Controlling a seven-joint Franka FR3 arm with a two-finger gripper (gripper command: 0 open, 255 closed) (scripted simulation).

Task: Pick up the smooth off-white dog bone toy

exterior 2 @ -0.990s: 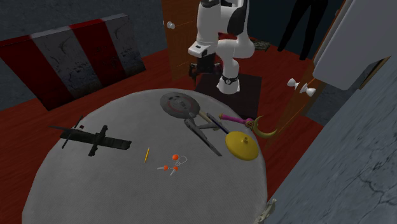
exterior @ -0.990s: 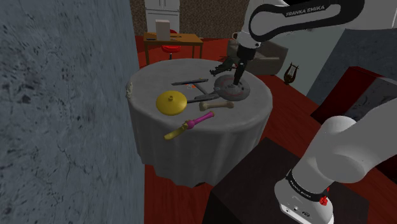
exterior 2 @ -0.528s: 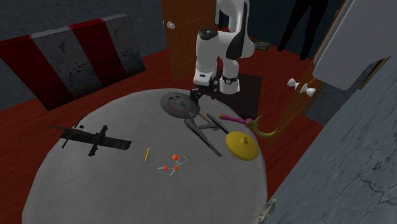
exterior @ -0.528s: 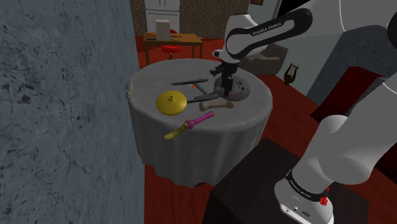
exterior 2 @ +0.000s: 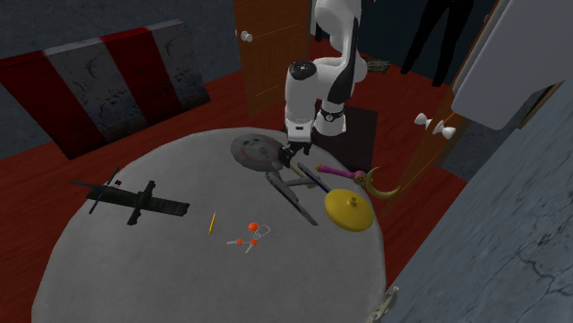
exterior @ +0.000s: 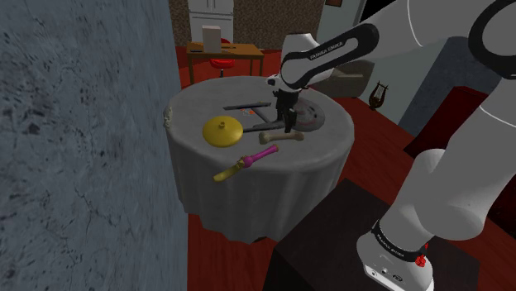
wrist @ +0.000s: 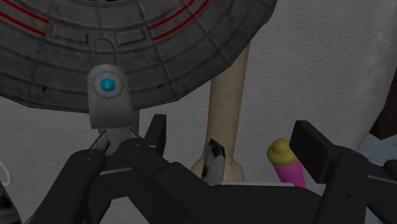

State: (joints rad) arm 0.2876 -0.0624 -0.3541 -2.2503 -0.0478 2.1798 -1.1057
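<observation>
Round table draped in pale grey cloth (exterior: pixel 248 186), set on a dark red floor beside a mottled grey wall. Scattered across the top: a grey saucer-shaped spacecraft model with red ring markings (exterior: pixel 306 118), a yellow domed disc (exterior: pixel 222 132), a pink wand with a yellow end (exterior: pixel 248 161) and, toward the far rim in the second exterior view, a flat black cross-shaped tool (exterior 2: pixel 133 200).

Near the table edge closest to the stand: the smooth cream-coloured bone-shaped toy (exterior: pixel 277 136), lying flat between the spacecraft model and the pink wand, touching neither as far as can be told.

Directly above its shaft: the all-black two-finger gripper (exterior: pixel 289 128), pointed straight down, spread wide and holding nothing.

In the wrist view, the toy (wrist: pixel 229 108) running lengthwise away from the palm, passing midway through the gap of the gripper (wrist: pixel 234 137), clear of both fingers (wrist: pixel 156 133). Long axis therefore roughly square to the closing line (the favourable case: closure across the narrow shaft, not along its length). One knobbed end close under the palm, the other tucked beside the rim of the saucer (wrist: pixel 127 44).

Step in hand, by judgement: final descent over the shaft. Next move likely a short straight drop, then closure; no turn of the wrist apparently needed.
</observation>
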